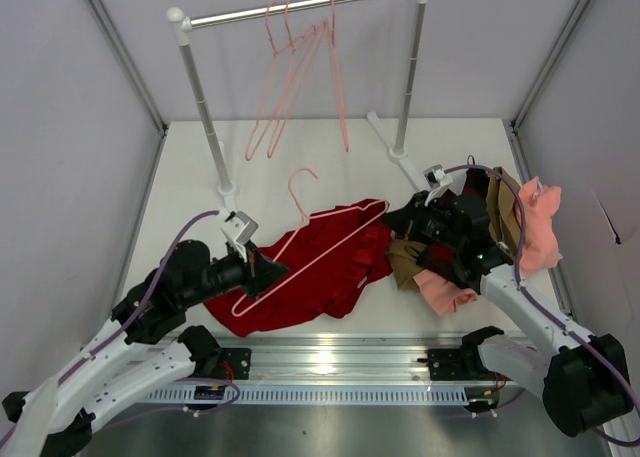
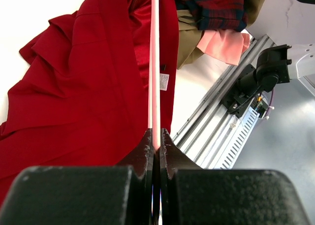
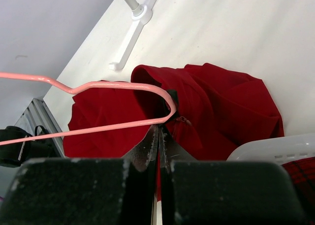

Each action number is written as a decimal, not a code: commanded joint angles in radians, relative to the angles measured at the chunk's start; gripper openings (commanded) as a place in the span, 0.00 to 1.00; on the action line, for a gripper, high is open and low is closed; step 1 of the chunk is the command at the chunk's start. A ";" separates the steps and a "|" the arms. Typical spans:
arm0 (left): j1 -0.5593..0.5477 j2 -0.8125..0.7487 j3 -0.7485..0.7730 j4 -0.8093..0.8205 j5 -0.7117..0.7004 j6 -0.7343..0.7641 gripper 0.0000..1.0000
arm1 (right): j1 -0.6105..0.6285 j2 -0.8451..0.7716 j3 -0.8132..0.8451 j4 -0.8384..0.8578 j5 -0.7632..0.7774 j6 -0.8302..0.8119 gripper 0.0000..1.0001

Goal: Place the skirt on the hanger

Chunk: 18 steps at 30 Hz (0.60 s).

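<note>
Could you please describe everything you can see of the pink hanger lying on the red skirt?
The hanger is thin salmon-pink wire, a triangle with a hook top. It stretches diagonally over the skirt, hook toward the rack. The left tool is shut on its wire toward the near end; the right tool is closed at the far corner, where red cloth lies below.

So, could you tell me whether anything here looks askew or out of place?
The skirt lies crumpled on the table, and the hanger lies mostly over it, not inside it. At the right, a heap of other clothes spills untidily.
</note>
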<state>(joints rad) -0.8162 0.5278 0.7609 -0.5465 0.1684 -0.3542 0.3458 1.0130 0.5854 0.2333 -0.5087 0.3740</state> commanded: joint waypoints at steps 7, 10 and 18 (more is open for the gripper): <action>-0.003 -0.008 -0.002 0.029 -0.001 -0.003 0.00 | 0.005 -0.051 0.028 -0.020 0.039 -0.032 0.00; -0.003 -0.005 -0.011 0.042 0.003 -0.009 0.00 | 0.007 -0.060 0.027 -0.034 0.041 -0.035 0.05; -0.003 0.017 -0.034 0.075 0.023 -0.022 0.00 | 0.009 -0.086 0.031 -0.051 0.068 -0.026 0.28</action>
<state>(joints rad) -0.8162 0.5312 0.7364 -0.5358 0.1677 -0.3592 0.3504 0.9508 0.5854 0.1753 -0.4656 0.3542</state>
